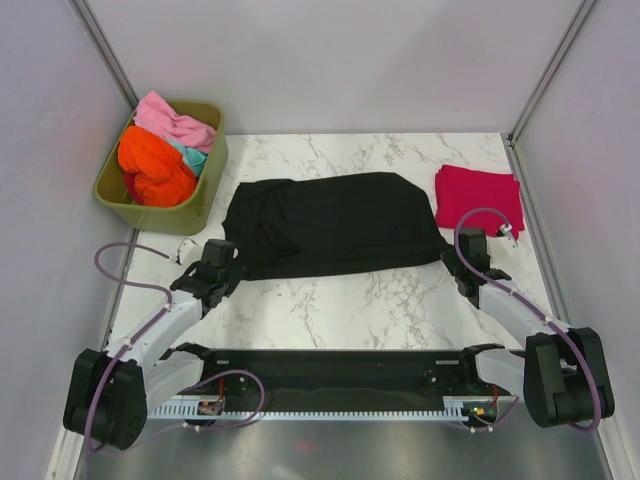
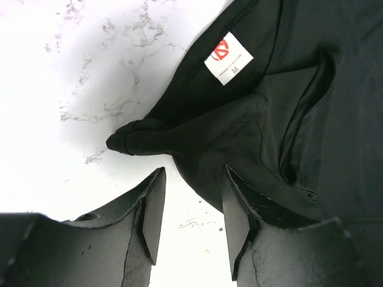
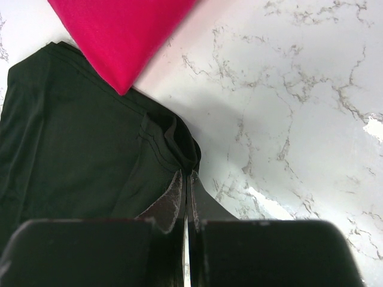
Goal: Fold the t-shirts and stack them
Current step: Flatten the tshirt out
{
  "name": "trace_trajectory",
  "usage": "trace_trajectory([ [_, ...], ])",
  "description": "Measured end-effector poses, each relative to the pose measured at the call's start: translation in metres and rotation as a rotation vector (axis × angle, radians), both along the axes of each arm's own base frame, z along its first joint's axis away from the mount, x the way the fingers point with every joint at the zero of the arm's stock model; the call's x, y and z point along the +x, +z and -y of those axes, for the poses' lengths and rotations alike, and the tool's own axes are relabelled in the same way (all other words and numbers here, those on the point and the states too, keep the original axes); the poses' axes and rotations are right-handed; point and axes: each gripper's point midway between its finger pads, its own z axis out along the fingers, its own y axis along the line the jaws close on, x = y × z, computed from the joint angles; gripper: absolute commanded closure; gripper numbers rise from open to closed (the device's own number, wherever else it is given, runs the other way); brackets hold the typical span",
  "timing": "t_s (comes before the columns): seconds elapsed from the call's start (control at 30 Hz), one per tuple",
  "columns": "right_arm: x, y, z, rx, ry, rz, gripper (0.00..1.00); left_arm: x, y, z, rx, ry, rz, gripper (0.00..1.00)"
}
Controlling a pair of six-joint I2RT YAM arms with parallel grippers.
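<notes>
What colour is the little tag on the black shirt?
White, with a small red logo. The tag shows best in the left wrist view.

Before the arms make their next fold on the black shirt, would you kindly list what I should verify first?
1. Right end effector shut on a corner of the black t-shirt: ok.
2. Left end effector gripping its corner: not ok; it is open, with the cloth unclamped at its fingertips.
3. Cloth smooth near the neck label: not ok, creased.
4. Red t-shirt apart from the black one: cannot tell; their edges seem to meet.
5. Spare shirts contained in the olive tub: ok.
</notes>
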Motion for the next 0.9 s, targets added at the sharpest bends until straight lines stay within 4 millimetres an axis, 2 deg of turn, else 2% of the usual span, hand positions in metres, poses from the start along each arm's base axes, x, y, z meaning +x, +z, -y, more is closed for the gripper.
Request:
trace_trajectory([
  [0.2,0.0,0.0,0.0,0.002,0.002,-0.002,1.0,-0.003,0.001,0.008,0.0,-0.034,0.003,0.49],
  [0.43,0.0,-0.001,-0.001,0.002,0.002,-0.002,1.0,-0.007,-0.023,0.01,0.021,-0.025,-0.096,0.46],
  [0.5,0.0,-0.001,-0.001,0.002,0.003,-0.002,1.0,-0.001,-0.024,0.01,0.018,-0.004,-0.104,0.47],
  [0.53,0.0,-0.001,-0.001,0.003,0.004,-0.002,1.0,0.002,-0.025,0.011,0.014,0.004,-0.106,0.51],
  [0.6,0.0,-0.001,-0.001,0.004,0.005,-0.003,1.0,0.008,-0.026,0.012,0.01,0.027,-0.108,0.79],
  [0.63,0.0,-0.001,-0.001,0.004,0.005,-0.003,1.0,0.01,-0.027,0.012,0.005,0.038,-0.112,0.97],
  [0.77,0.0,0.0,-0.001,0.005,0.006,0.0,1.0,0.01,-0.028,0.011,0.001,0.049,-0.116,0.98],
  [0.9,-0.003,0.007,-0.003,0.011,0.02,0.012,1.0,0.01,-0.016,0.011,-0.014,0.049,-0.072,0.98],
])
